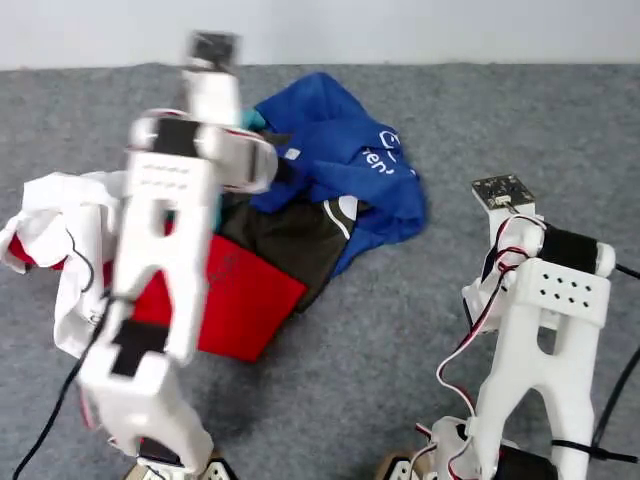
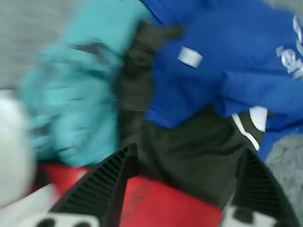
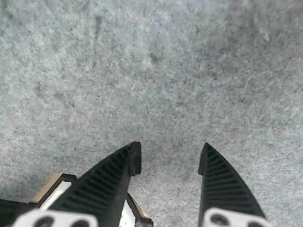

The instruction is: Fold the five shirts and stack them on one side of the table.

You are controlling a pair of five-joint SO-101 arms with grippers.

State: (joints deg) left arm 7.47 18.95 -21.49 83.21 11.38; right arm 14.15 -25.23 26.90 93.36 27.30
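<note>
Left gripper: we see fingers wide, empty, over black shirt.
Right gripper: we see fingers parted, empty, over grey table.
Shirt pile: upper left, high view.

Both the left arm and the right arm are built of white printed shells with rows of small round holes, black servo blocks at the joints, thin red, white and black wires looped alongside, and black, ribbed, pointed fingers.
</note>
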